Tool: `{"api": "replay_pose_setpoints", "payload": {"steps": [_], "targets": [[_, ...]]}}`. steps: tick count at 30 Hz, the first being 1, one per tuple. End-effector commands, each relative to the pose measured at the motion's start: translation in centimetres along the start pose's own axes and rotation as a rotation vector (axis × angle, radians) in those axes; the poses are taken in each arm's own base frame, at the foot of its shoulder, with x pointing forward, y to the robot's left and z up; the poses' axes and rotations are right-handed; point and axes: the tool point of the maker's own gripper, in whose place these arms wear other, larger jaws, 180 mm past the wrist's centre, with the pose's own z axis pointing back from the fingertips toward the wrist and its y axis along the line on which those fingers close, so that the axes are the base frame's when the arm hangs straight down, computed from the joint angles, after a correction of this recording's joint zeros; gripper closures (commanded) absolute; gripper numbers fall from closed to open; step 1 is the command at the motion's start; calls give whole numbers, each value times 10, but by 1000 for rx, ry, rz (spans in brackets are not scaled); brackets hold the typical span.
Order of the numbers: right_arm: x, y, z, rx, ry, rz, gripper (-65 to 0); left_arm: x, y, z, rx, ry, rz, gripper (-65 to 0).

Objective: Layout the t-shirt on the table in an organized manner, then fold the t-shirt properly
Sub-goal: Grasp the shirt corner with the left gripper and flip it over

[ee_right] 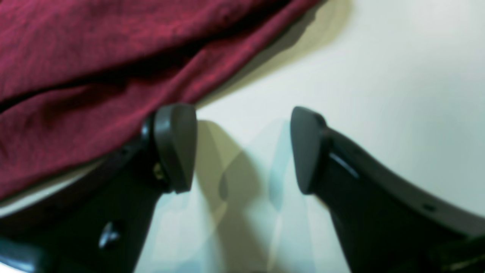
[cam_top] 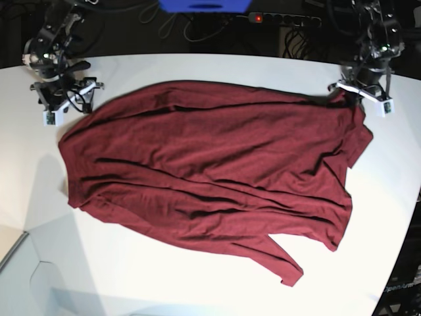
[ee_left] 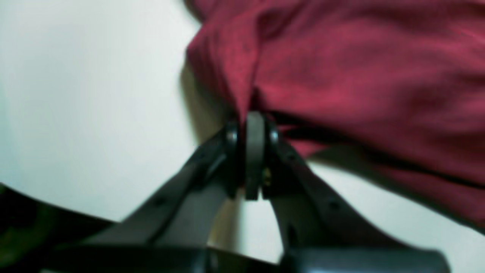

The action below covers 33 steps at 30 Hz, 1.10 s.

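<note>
The maroon t-shirt (cam_top: 210, 164) lies spread and wrinkled across the white table (cam_top: 197, 66), with a sleeve end at the front right. My left gripper (ee_left: 254, 117) is shut on a bunched fold of the t-shirt (ee_left: 360, 76) at its far right corner, and it also shows in the base view (cam_top: 347, 96). My right gripper (ee_right: 242, 149) is open and empty over the bare table (ee_right: 379, 76). Its left finger (ee_right: 176, 148) sits right at the t-shirt's edge (ee_right: 94, 57), at the shirt's far left corner in the base view (cam_top: 69, 108).
A power strip (cam_top: 283, 18) with a red light and a blue object (cam_top: 204, 5) lie beyond the table's far edge. The table's curved edge (cam_top: 398, 263) runs down the right side. Dark floor (ee_left: 15, 227) shows past the table edge in the left wrist view.
</note>
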Motion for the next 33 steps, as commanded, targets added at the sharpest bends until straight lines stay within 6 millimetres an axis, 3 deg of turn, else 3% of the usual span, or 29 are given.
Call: {"api": "replay_pose_setpoints", "payload": {"steps": [1,5,10,16,21,28,30,33], "targets": [[7,-4,3,-10,-18,9,-392,40,2,11,6,-122,-29,-1],[7,-5,3,-12,-21,9,-392,97,-3,31,10,-285,-53,-2],[10,-3,2,-8,-26,11,-392,157,-17,29,-14,-435,-48,-2],[11,-4,2,-9,-29,10,-392,217,-35,11,-62,-486,13,-2],[10,-4,2,-10,-25,10,-392,256,-46,-22,-109,-464,95,-2],[9,-4,3,-11,-25,11,-392,242,-61,-82,-150,-298,150,-7],[9,-4,3,-11,-25,11,-392,231,-59,-94,-147,-251,169,-41],[9,-6,3,-13,-26,12,-392,223,-54,-100,-137,-227,184,-146]]}}
